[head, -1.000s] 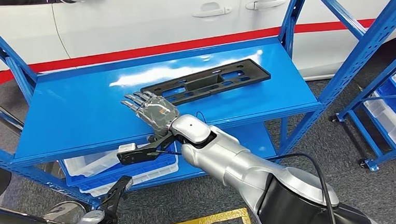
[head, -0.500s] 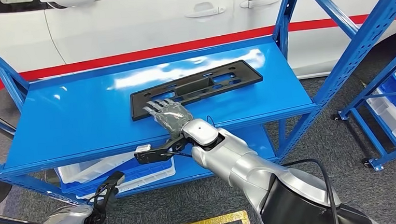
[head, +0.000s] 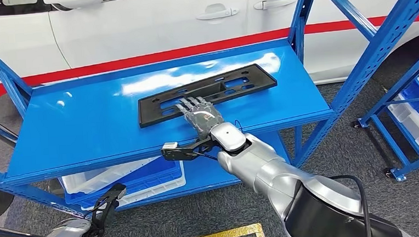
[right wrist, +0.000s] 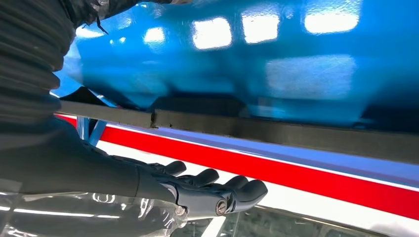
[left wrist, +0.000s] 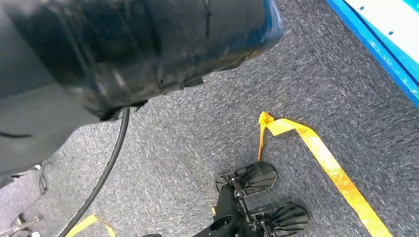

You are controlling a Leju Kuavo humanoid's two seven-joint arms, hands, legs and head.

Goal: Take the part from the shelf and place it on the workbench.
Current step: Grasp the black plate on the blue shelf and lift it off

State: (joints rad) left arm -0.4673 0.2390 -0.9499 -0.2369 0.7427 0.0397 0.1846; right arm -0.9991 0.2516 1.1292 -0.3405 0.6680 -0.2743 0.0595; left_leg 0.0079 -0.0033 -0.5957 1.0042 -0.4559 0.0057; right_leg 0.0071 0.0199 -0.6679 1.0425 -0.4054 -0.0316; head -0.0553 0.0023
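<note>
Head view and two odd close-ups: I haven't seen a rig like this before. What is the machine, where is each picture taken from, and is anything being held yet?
This is a humanoid robot with two silver arms ending in many-fingered hands. The head view looks forward and down from high on its body. There the right hand reaches over a blue shelf and lies flat at the near edge of a long black part with slots in it. Fingers are stretched out, so nothing looks gripped yet. Behind stands a white car with a red stripe.

The right wrist view sits just behind that hand, turned round: extended fingers, the part's dark edge, blue shelf.

The left wrist view looks down at grey carpet and yellow tape; that arm hangs low.
</note>
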